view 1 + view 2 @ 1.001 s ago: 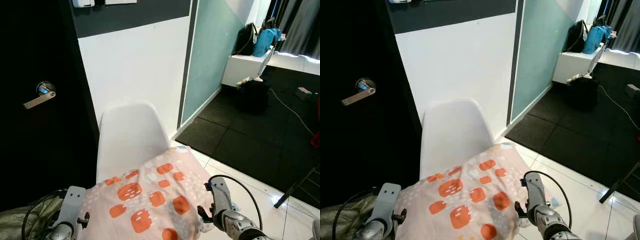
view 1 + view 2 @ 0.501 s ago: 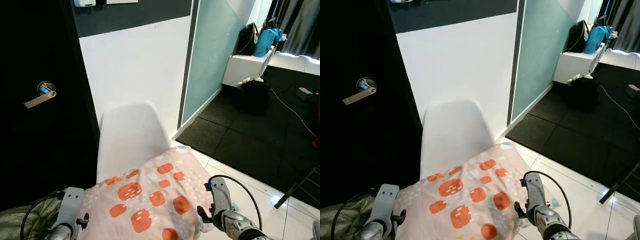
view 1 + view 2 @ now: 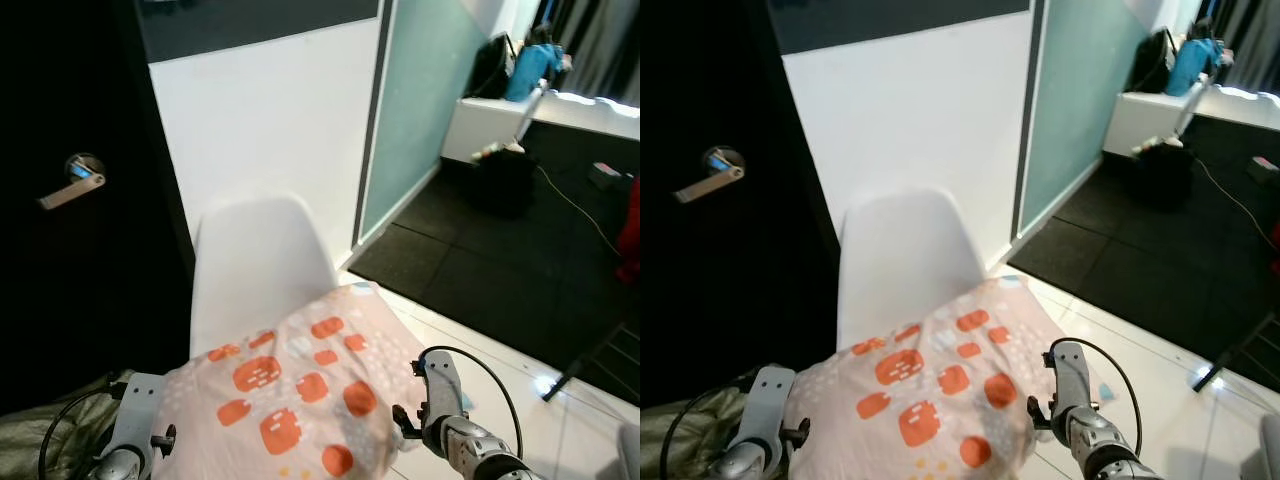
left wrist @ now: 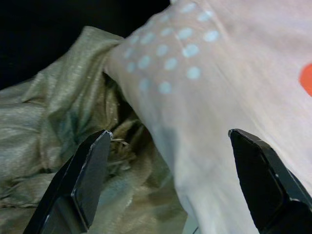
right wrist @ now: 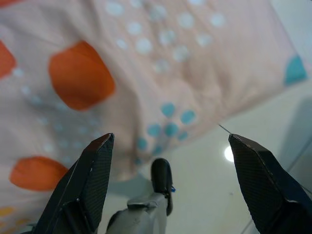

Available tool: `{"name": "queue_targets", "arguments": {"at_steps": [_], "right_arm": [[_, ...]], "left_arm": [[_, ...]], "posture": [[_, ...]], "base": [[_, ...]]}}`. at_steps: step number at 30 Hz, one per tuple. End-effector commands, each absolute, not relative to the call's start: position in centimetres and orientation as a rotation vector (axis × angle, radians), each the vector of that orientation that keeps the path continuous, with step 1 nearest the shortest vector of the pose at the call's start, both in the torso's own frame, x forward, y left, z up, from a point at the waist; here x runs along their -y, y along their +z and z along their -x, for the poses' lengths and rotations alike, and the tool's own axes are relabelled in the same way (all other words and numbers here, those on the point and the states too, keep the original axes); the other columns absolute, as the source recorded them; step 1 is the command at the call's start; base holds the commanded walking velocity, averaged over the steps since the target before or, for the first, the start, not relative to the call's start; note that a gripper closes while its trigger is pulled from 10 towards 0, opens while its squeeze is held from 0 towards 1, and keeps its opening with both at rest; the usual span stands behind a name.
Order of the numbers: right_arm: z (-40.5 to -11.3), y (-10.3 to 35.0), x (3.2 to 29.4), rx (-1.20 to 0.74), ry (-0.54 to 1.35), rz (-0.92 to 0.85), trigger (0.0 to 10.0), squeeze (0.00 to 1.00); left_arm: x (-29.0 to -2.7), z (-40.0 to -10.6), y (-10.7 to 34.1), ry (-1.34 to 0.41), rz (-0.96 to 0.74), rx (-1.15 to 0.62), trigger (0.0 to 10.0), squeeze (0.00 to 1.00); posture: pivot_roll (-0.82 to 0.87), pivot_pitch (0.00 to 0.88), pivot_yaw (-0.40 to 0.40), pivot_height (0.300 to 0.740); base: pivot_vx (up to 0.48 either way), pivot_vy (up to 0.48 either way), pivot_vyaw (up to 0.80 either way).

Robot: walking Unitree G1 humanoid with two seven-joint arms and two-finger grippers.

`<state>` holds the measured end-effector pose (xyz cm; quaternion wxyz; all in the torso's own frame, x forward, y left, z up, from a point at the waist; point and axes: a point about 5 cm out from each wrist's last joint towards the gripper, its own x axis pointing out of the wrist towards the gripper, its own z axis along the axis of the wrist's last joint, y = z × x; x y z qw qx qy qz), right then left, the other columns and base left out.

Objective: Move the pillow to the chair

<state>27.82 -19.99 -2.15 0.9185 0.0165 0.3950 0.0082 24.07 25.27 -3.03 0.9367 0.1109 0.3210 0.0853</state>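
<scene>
Pillow (image 3: 295,385) on chair (image 3: 255,265) seat — view dipped since a second ago. My left gripper (image 4: 168,185) and right gripper (image 5: 168,183) flank it, fingers apart — release looks done.

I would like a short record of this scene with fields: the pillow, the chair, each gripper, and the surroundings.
pillow: pink with orange patches, resting on the seat between the two arms, in front of the chair's backrest
chair: white shell chair, against the white wall
left gripper: open, beside the pillow's edge, olive fabric beyond it
right gripper: open, beside the pillow's other edge, above the pale floor
surroundings: black door with a lever handle on the robot's left; dark mat on its right
</scene>
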Motion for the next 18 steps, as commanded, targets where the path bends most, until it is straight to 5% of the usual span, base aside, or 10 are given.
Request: {"name": "queue_targets", "arguments": {"at_steps": [1, 18], "right_arm": [[-27.81, -2.18, 19.9, -0.808, 0.006, -0.055, 10.0, 0.0], [-27.81, -2.1, 20.22, -0.805, 0.009, -0.039, 10.0, 0.0]], "left_arm": [[-25.78, -23.64, -3.25, 0.192, -0.228, -0.682, 10.0, 0.0], [-25.54, -23.55, -3.43, 0.187, -0.231, -0.694, 10.0, 0.0]], "posture": [[-0.12, 0.048, -0.066, 0.74], [-0.14, 0.07, -0.033, 0.74]], "base": [[-0.401, 0.0, 0.0], [-0.48, 0.0, 0.0]]}}
